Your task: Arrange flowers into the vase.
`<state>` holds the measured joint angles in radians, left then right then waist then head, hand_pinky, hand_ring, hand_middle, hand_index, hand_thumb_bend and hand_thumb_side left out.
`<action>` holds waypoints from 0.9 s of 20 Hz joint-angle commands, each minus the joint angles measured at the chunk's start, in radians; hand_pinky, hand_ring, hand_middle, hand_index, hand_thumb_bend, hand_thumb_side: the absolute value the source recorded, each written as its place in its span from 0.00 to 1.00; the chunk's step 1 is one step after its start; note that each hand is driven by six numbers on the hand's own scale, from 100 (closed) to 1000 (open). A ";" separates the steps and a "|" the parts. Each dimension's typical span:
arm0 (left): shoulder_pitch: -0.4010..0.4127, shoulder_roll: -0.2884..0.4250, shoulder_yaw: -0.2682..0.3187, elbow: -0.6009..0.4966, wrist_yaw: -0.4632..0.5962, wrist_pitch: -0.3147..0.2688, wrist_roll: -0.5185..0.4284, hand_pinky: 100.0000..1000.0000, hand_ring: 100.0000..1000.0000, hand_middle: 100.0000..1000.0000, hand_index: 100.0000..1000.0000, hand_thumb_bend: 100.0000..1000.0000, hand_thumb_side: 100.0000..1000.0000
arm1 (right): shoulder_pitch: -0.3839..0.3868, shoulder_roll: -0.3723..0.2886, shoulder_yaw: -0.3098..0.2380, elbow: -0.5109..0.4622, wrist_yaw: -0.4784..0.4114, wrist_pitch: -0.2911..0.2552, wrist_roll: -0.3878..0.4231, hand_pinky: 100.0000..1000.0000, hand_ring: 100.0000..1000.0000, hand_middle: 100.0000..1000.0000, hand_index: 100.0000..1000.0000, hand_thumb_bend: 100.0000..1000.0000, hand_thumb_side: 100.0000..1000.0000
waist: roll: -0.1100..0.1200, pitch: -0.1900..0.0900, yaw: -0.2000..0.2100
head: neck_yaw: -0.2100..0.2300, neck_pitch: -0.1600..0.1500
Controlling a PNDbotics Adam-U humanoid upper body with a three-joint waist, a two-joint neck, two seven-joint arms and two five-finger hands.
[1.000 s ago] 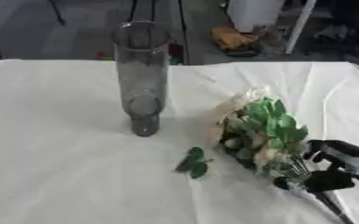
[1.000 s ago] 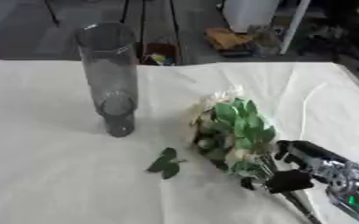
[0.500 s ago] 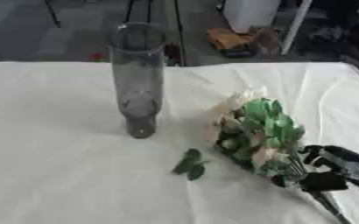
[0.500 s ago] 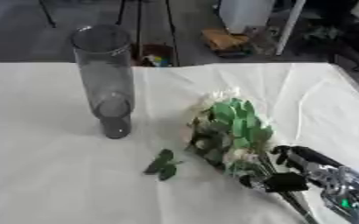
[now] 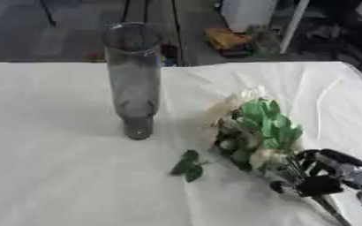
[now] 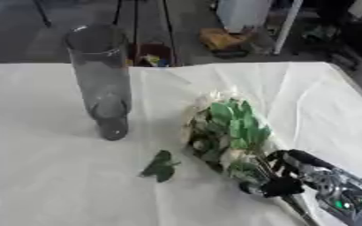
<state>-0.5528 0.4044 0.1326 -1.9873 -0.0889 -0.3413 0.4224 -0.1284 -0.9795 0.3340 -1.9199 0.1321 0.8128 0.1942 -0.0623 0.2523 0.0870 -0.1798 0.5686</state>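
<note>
A tall clear glass vase [image 5: 133,79] stands upright on the white tablecloth, left of centre. A bouquet [image 5: 254,132] of cream flowers and green leaves lies on the cloth to its right, blooms toward the far side, stems toward the lower right. My right hand [image 6: 304,176] comes in from the lower right corner, its fingers curled round the bouquet's stems just below the leaves. A loose green leaf sprig [image 5: 187,165] lies on the cloth in front of the vase. My left hand shows in neither view.
The white tablecloth [image 5: 53,176] covers the whole table and has creases near the right side. Beyond the far table edge are a dark floor, metal legs and an orange object [image 5: 227,40].
The whole picture has shifted slightly, so the camera moved. My right hand has closed in along the stems; the bouquet, vase and leaf sprig lie as before.
</note>
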 commanded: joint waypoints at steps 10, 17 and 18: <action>-0.012 0.010 0.000 -0.013 0.000 0.002 -0.004 0.76 0.87 0.86 0.92 0.06 1.00 | -0.021 -0.006 0.004 0.031 -0.037 0.001 -0.017 0.55 0.70 0.68 0.86 0.42 0.44 | 0.004 -0.005 0.006 | -0.010 -0.016; -0.012 0.008 0.000 -0.013 0.000 0.003 -0.004 0.76 0.87 0.85 0.92 0.06 1.00 | -0.037 0.009 0.014 0.070 -0.062 0.003 -0.030 0.45 0.58 0.58 0.78 0.31 0.43 | 0.003 -0.001 0.008 | -0.013 -0.022; -0.012 0.008 0.000 -0.013 0.000 0.003 -0.004 0.76 0.87 0.85 0.92 0.06 1.00 | -0.039 0.009 0.014 0.075 -0.064 0.004 -0.037 0.39 0.51 0.52 0.73 0.21 0.41 | 0.004 -0.001 0.009 | -0.014 -0.023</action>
<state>-0.5532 0.4038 0.1326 -1.9873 -0.0888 -0.3386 0.4194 -0.1635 -0.9562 0.3464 -1.8511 0.0803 0.8152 0.1634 -0.0633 0.2631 0.0958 -0.1886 0.5569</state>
